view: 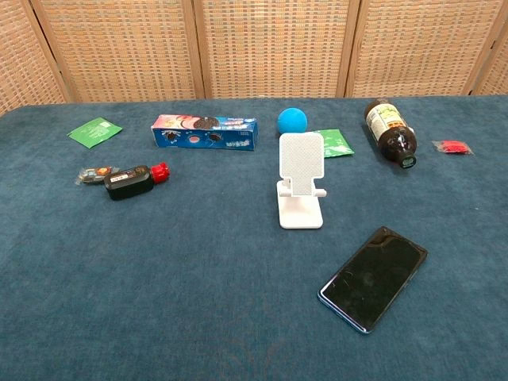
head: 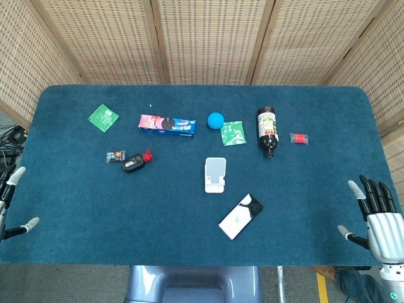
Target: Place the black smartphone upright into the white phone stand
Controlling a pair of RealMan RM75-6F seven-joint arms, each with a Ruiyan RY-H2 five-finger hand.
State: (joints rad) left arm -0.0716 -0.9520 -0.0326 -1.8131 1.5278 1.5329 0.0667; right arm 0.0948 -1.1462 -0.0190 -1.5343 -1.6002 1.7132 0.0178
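The black smartphone [head: 240,216] [view: 374,276] lies flat, screen up, on the blue table, just right of and nearer than the white phone stand [head: 214,175] [view: 301,189]. The stand is upright and empty near the table's middle. My right hand [head: 377,218] hovers at the table's near right corner, fingers spread, holding nothing. Only the fingertips of my left hand [head: 12,202] show at the near left edge, apart and empty. Neither hand appears in the chest view.
Along the back lie a green packet [head: 103,117], a cookie box [head: 167,124], a blue ball [head: 216,120], another green packet [head: 233,132], a dark bottle [head: 267,130] on its side and a small red item [head: 299,138]. A small black bottle [head: 134,163] lies left of the stand.
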